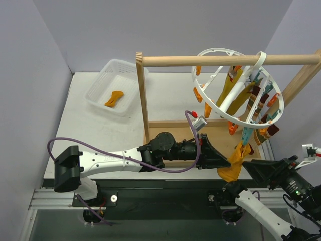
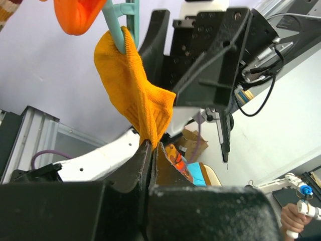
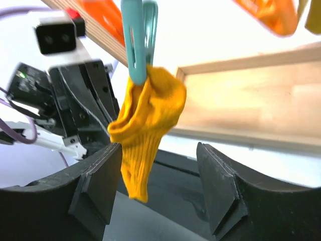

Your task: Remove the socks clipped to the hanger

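**Freeing the mustard sock from the teal clip**

My left end effector [image 2: 152, 150] is pinched closed on the side edge of the mustard-orange sock [image 2: 133, 95]. The sock hangs from a teal clip [image 3: 135, 40] at the near, low side of the white ring hanger [image 1: 219, 112], above the front edge of the bench [image 1: 75, 130]. My right end effector [image 3: 159, 150] is wide open and holds nothing. In its wrist view the sock hangs between its two fingers [image 3: 95, 181], though I can't tell whether either one touches the fabric.

I judge the step in hand to be pulling this sock out of the clip. The left grip has only a thin fold of fabric, so a hard tug may slip off the edge. The hanger also hangs freely by its hook from the wooden rod [image 1: 200, 61], so it will probably swing towards me rather than release the sock.

I would close the right end effector on the bunched fabric just beneath the clip, without catching the clip itself. Then I would draw straight down in line with the clip, slowly, and watch whether the ring tilts. The striped socks [image 1: 256, 95] clipped further back hang close by and could snag. One sock [image 1: 114, 98] already lies in the white mesh basket [image 1: 100, 83], where I take this one to be going too.
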Controlling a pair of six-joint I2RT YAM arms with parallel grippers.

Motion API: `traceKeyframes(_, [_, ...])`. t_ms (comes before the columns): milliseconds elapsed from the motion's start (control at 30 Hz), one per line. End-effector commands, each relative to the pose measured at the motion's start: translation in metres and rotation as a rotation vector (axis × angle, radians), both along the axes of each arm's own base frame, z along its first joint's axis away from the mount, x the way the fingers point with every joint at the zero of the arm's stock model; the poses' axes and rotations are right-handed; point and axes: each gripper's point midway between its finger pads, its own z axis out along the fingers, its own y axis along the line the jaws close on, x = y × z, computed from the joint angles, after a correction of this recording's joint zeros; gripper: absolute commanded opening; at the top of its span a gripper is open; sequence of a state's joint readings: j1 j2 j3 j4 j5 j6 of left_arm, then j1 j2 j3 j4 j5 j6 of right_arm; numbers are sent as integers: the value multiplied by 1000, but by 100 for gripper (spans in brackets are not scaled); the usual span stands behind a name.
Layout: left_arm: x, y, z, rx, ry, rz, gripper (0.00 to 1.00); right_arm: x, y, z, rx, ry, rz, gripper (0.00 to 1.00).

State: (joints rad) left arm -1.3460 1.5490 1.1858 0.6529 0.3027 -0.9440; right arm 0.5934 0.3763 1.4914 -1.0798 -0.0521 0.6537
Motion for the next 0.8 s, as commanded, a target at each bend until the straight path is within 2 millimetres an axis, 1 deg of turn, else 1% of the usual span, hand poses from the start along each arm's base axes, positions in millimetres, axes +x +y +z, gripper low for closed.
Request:
traceKeyframes(0, [-9, 14, 34, -103, -11, -56, 0, 24, -12, 33, 88, -112, -71, 62])
traceKeyframes(67, [-10, 14, 35, -106, -3, -64, 0, 30, -11, 41, 94, -150, -58, 64])
traceKeyframes(133, [-11, 14, 37, -111, -4, -74, 0, 35, -10, 44, 73, -172, -50, 67])
traceKeyframes(167, [-11, 14, 38, -111, -2, -78, 0, 39, -10, 46, 66, -179, -60, 73])
traceKeyframes(233, [-13, 14, 40, -113, -2, -87, 0, 45, -6, 48, 40, -190, -60, 77])
traceKeyframes(333, [-14, 15, 40, -116, 4, -94, 0, 53, -4, 52, 30, -197, -76, 79])
traceKeyframes(367, [-15, 16, 41, -118, 6, -98, 0, 55, -3, 57, 37, -219, -75, 80])
traceKeyframes(400, [-15, 16, 40, -115, 10, -103, 0, 57, 1, 58, 34, -223, -65, 82])
traceKeyframes(433, [-15, 17, 41, -121, 11, -104, 0, 59, 3, 62, 41, -234, -61, 82])
traceKeyframes(500, [-17, 18, 41, -122, 21, -118, 0, 64, 11, 62, 21, -228, -39, 82])
traceKeyframes(533, [-19, 20, 44, -134, 19, -124, 0, 65, 13, 66, 23, -236, -32, 82])
traceKeyframes(633, [-22, 22, 46, -142, 25, -140, 0, 69, 21, 68, 17, -249, -10, 82])
traceKeyframes(733, [-22, 26, 49, -149, 25, -140, 0, 70, 25, 72, 39, -260, -4, 80])
traceKeyframes(767, [-22, 28, 50, -152, 24, -140, 0, 72, 28, 69, 37, -256, -1, 79])
